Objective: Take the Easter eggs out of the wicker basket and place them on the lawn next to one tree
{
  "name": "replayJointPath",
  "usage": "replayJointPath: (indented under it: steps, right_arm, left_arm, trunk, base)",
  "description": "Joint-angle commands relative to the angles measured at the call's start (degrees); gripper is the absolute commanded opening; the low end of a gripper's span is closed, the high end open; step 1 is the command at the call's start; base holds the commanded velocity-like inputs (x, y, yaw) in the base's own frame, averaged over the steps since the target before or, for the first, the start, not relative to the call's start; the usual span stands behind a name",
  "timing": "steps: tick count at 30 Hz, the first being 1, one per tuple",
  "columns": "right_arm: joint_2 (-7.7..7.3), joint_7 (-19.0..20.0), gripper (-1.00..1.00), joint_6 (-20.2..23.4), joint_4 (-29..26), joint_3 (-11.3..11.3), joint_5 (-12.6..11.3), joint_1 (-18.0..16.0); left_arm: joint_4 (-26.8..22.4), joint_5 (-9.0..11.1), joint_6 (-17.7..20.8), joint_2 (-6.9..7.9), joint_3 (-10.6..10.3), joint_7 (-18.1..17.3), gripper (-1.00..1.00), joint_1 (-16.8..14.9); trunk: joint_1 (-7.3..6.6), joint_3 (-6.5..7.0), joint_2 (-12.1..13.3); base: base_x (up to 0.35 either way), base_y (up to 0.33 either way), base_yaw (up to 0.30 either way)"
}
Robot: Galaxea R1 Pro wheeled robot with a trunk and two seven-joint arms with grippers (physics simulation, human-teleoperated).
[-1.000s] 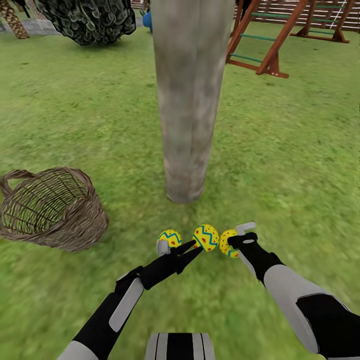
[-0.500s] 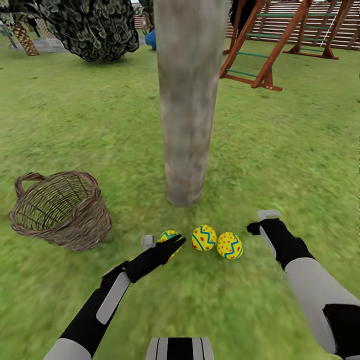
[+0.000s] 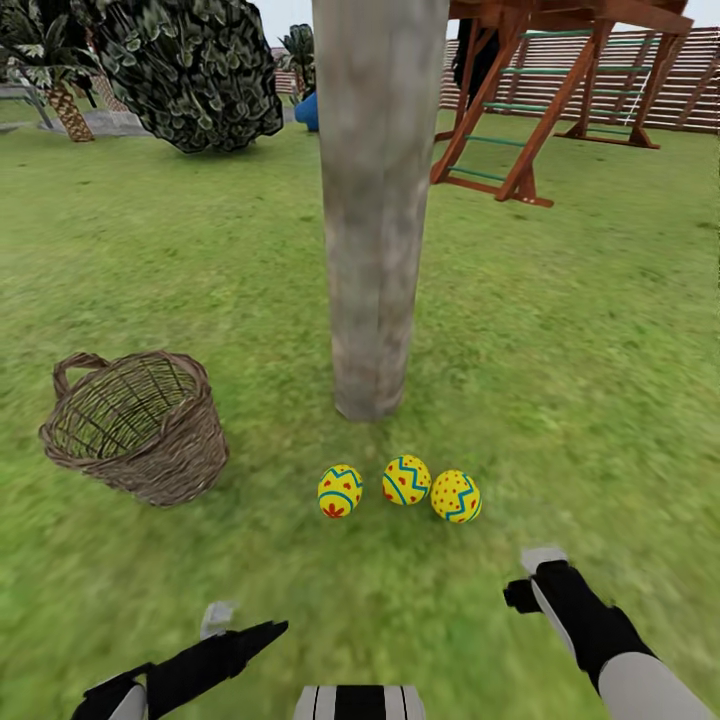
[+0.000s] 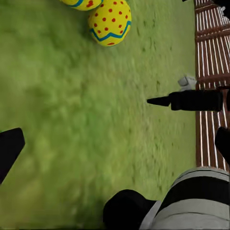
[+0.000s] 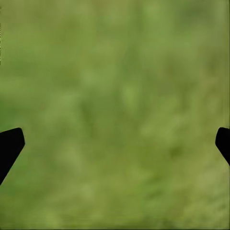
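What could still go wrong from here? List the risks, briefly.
1. The three Easter eggs lie loose on the lawn beside the tree; a nudge from the open left gripper or right gripper, both low and close, could roll one away.
2. The wicker basket stands near the left arm; a careless sweep might tip it over.
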Motion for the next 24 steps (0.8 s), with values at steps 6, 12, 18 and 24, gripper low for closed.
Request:
replayJointPath:
  steps: [6,12,18,24]
  right_arm:
    - [0.03,-0.1,1.0,-5.2,-0.1,0.4,0.2,2.7]
    - [1.97,-0.2,1.0,-5.5,1.7,0.2,0.0,2.8]
    - [1.86,0.0,1.0,-10.8,5.8,0.2,0.0,2.8]
    - [1.89,0.1,1.0,-15.0,7.9,0.2,0.0,2.8]
  left_arm:
    - [0.5,0.2,0.1,2.32,6.1,-0.2,1.0,0.0]
    - [1.0,0.2,0.4,3.79,6.4,0.4,1.0,0.0]
    - [0.9,0.2,0.7,4.69,6.3,7.7,1.0,0.0]
    - [1.0,0.2,0.7,4.66,6.0,8.9,1.0,0.0]
  trunk:
    - [-0.16,1.3,0.1]
    - [-0.32,2.63,0.1]
    - [-0.47,3.96,0.2]
    - [-0.63,5.29,0.3]
  base:
    - [0.0,0.0,0.0]
    - [0.0,0.0,0.0]
    - [0.0,0.0,0.0]
    - [0.0,0.0,0.0]
